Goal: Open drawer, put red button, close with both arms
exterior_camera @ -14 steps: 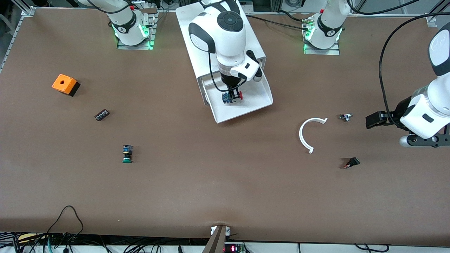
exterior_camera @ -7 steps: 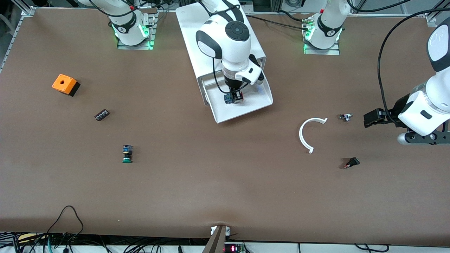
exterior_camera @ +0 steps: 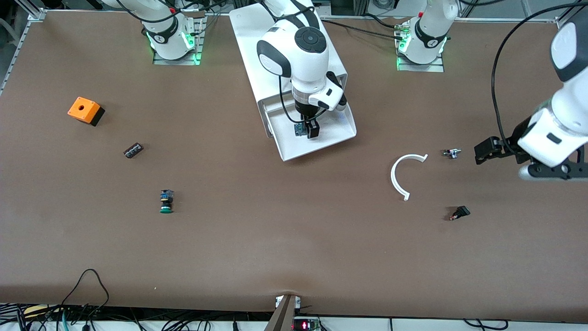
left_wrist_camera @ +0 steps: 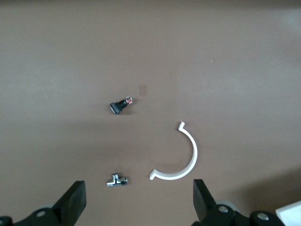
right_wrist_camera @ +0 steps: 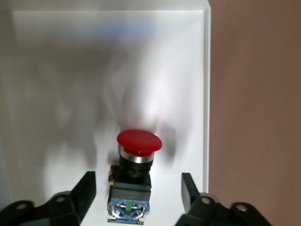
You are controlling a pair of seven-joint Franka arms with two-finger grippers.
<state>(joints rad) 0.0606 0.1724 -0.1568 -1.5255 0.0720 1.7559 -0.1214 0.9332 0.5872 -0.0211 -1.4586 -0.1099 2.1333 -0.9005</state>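
Observation:
The red button [right_wrist_camera: 139, 141] rests in the pulled-out white drawer [right_wrist_camera: 70, 70], clear of both side walls. My right gripper [right_wrist_camera: 138, 184] stands open around its black-and-blue body, with a gap showing on each side. In the front view the drawer [exterior_camera: 335, 133] juts from the white cabinet [exterior_camera: 250, 37], and the right gripper [exterior_camera: 307, 128] partly covers the red button [exterior_camera: 299, 130]. My left gripper [exterior_camera: 480, 154] hangs open and holds nothing, over the table at the left arm's end. From the wrist, the left gripper [left_wrist_camera: 138, 188] hangs above a small metal fitting [left_wrist_camera: 116, 180].
A white curved piece [exterior_camera: 420, 158], the metal fitting [exterior_camera: 451, 153] and a small black switch [exterior_camera: 459, 213] lie toward the left arm's end. A green-capped button [exterior_camera: 166, 202], a small dark part [exterior_camera: 133, 150] and an orange box [exterior_camera: 85, 110] lie toward the right arm's end.
The right gripper came down into the drawer with the red button, then opened and let it go. The left arm shifted slightly.

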